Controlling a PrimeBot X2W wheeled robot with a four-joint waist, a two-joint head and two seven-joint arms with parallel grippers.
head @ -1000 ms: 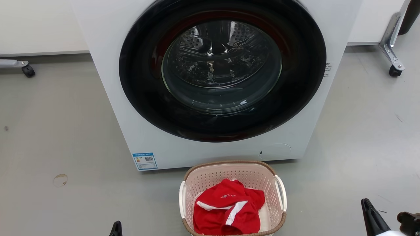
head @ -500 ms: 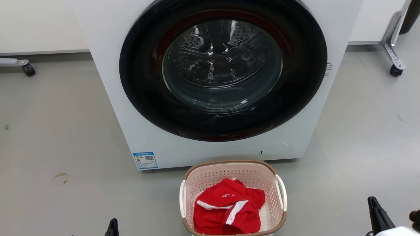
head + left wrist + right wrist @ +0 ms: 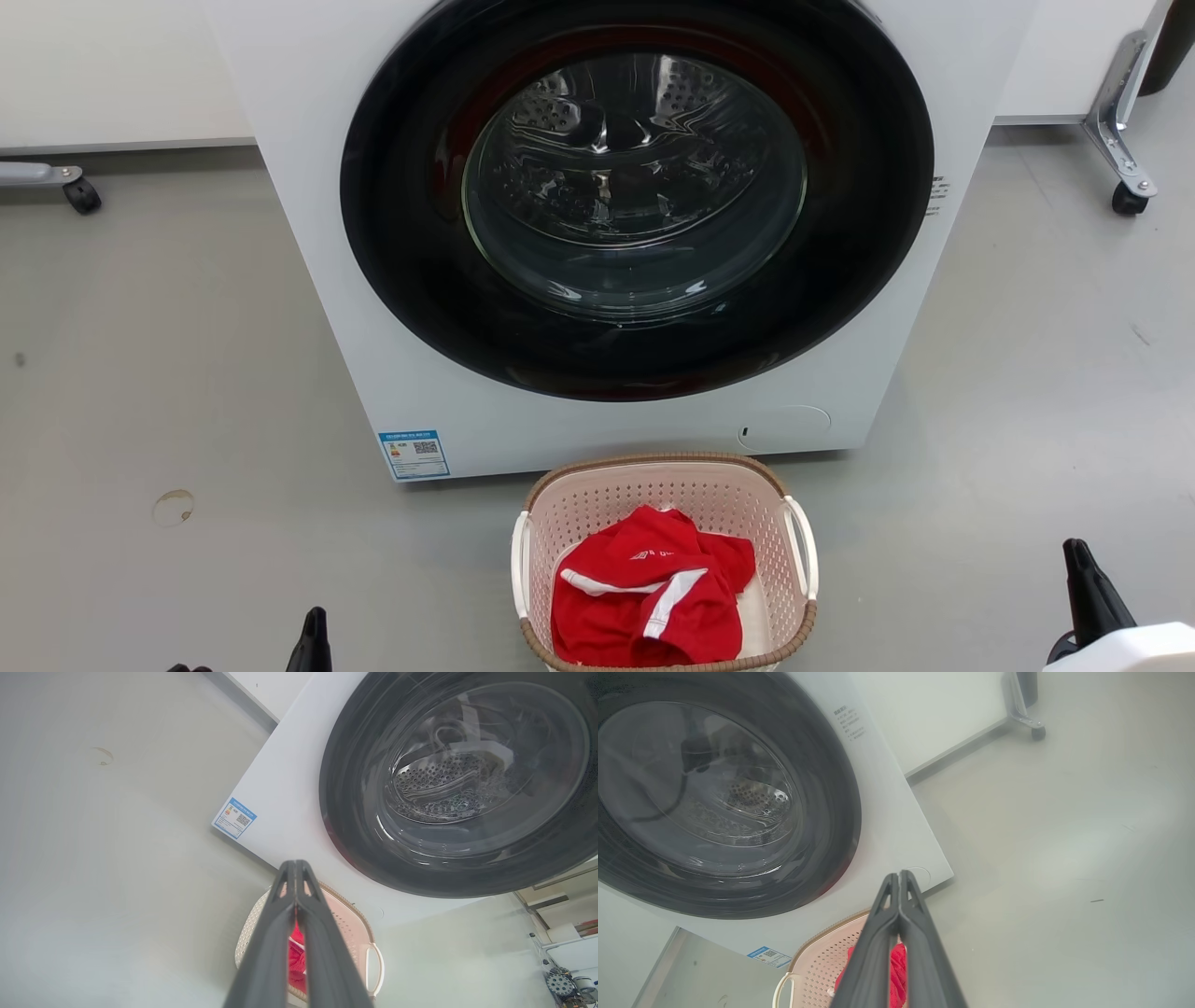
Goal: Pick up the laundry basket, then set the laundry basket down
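Head view: a small pale pink perforated plastic laundry basket (image 3: 597, 509), with a brown woven-look rim and two white side handles, stands on the grey floor (image 3: 187, 373). It is just in front of the white front-loading washing machine (image 3: 308, 233) with its dark round glass door. A crumpled red garment (image 3: 653, 597) with white stripes lies inside the basket. The left gripper (image 3: 313, 642) is at the lower left and the right gripper (image 3: 1088, 593) at the lower right. Both are well apart from the basket and touch nothing.

Left wrist view: the left gripper's two dark fingers (image 3: 275, 933) are pressed together to the tip, with nothing pinched. The basket sits beyond them. A blue label (image 3: 234, 817) is on the washer's lower corner.

Right wrist view: the right gripper's fingers (image 3: 920, 938) are likewise pressed together and empty. The basket and garment show behind them at the bottom edge. A metal castor leg (image 3: 1020, 704) is at the upper right.
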